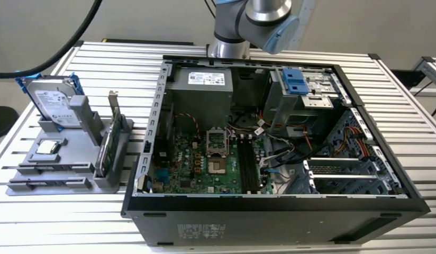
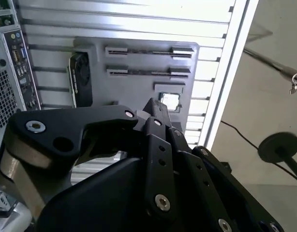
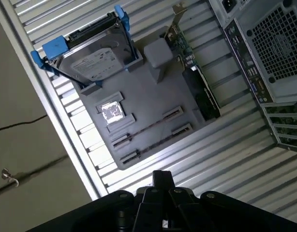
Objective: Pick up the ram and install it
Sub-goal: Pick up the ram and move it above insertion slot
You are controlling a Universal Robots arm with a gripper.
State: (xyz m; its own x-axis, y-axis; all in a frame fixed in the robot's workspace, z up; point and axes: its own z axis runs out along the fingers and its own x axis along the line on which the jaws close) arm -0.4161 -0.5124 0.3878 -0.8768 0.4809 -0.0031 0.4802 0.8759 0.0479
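The ram (image 3: 147,128) shows as a thin dark stick, edge-on, held between the clips of a grey fixture (image 3: 153,96). In the second wrist view the ram (image 2: 143,71) sits in the fixture's slot row, beyond my gripper (image 2: 153,108). In the exterior view the ram (image 1: 52,168) is at the fixture's front, on the exterior view's left. My gripper (image 3: 162,180) hangs high above the slatted table, apart from the fixture and holding nothing that I can see. The arm's base is behind the case.
An open computer case (image 1: 274,203) fills the middle, with black memory slots (image 1: 246,164) on its motherboard. The fixture also holds a hard drive in blue rails (image 1: 52,100), a green card with a bracket (image 1: 114,132) and a small chip (image 1: 48,147).
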